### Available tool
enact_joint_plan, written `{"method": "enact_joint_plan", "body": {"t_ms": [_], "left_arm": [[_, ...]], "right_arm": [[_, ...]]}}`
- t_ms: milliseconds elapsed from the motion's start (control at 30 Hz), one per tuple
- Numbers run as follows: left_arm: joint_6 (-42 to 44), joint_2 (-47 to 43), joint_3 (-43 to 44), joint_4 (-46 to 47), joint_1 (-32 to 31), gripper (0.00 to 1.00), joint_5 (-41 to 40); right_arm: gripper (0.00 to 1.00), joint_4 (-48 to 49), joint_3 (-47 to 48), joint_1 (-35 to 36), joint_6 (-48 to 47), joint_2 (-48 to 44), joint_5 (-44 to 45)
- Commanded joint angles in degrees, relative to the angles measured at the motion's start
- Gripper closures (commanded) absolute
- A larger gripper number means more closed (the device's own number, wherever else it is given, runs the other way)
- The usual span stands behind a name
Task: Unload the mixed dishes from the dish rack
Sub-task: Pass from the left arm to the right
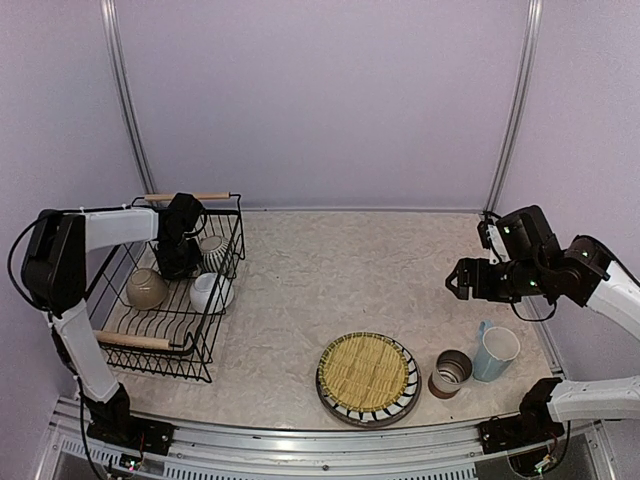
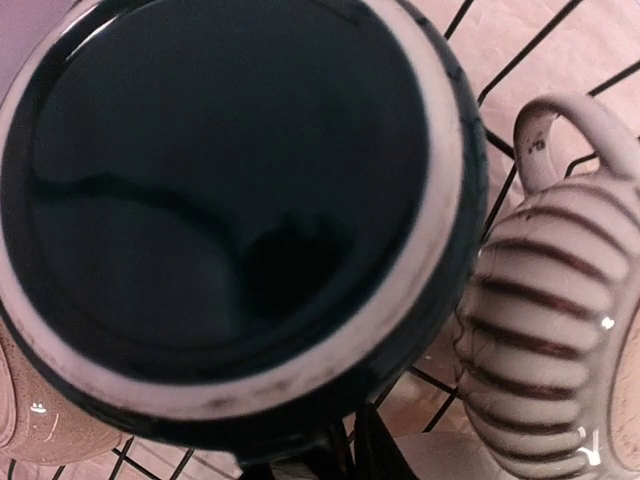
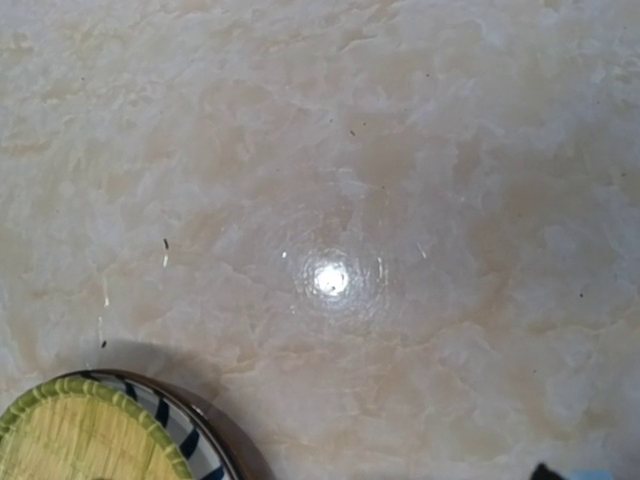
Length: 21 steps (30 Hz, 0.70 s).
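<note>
Hovering left gripper [image 1: 180, 266] over black mug [image 2: 230, 190] at dish rack's [image 1: 205, 360] twelve o'clock end, nine o'clock of grey-striped pot [image 2: 550, 330], failing to tell jaws' spread or hold; likely needing rim pinch, straight lift next.

Dish rack [image 1: 200, 360]: thin black wire, coating is looking smooth. 2 handles [image 1: 187, 197] are showing as pale bare wood.
Black mug [image 2: 230, 200]: glossy glaze on upturned base is throwing curved reflections. The rim band is looking pale and duller.
Grey-striped pot [image 2: 540, 330]: ribbed ceramic, glaze is shining bright.
Table [image 3: 400, 150]: marbled beige surface, smooth, is mirroring 1 lamp spot.
Round yellow woven mat [image 1: 366, 372]: is reading matt, fine ribbed weave.
Striped plate [image 3: 185, 432]: rim is looking smooth, glazed.
</note>
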Motion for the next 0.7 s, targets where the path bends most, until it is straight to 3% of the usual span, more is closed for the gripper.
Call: {"method": "enact_joint_plan", "body": {"t_ms": [0, 467, 667], "left_arm": [[-0.3, -1.2, -2.3, -0.2, 0.8, 0.78, 1.1], [3.2, 2.2, 1.7, 1.8, 5.0, 0.67, 3.0], [5.0, 3.3, 1.9, 2.1, 5.5, 0.81, 2.2]], "right_arm": [[0.12, 0.8, -0.6, -0.4, -0.5, 0.5, -0.1], [0.12, 0.6, -0.4, -0.4, 0.7, -0.2, -0.5], [0.12, 0.9, 0.5, -0.5, 0.4, 0.5, -0.7]]}}
